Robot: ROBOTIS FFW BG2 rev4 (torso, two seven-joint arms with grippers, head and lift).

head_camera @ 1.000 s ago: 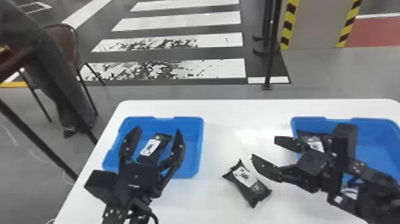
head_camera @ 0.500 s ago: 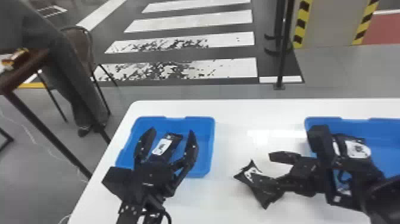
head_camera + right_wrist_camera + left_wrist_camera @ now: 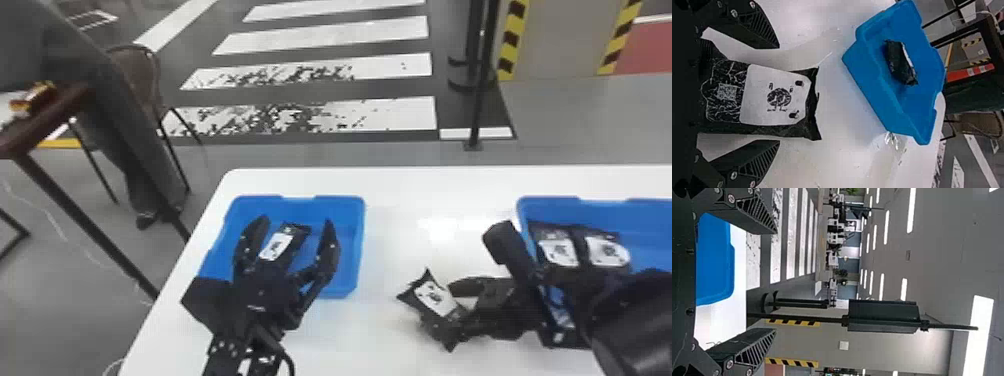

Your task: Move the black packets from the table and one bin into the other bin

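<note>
Overlapping right bin (image 3: 645, 212), right arm (image 3: 642, 320), beyond white table (image 3: 400, 184), chair (image 3: 142, 70), black post (image 3: 479, 100)

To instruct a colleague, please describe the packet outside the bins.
On the white table, look between the two blue bins. The black packet lies there, white label up, between the fingers of the right gripper; the others lie in bins.

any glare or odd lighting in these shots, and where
Head view: pale glare on the white table, between the left blue bin and the right blue bin; left wrist view: ceiling lights show as bright white strips; right wrist view: small highlights on the crinkled black packet, soft grey shading on the table.
</note>
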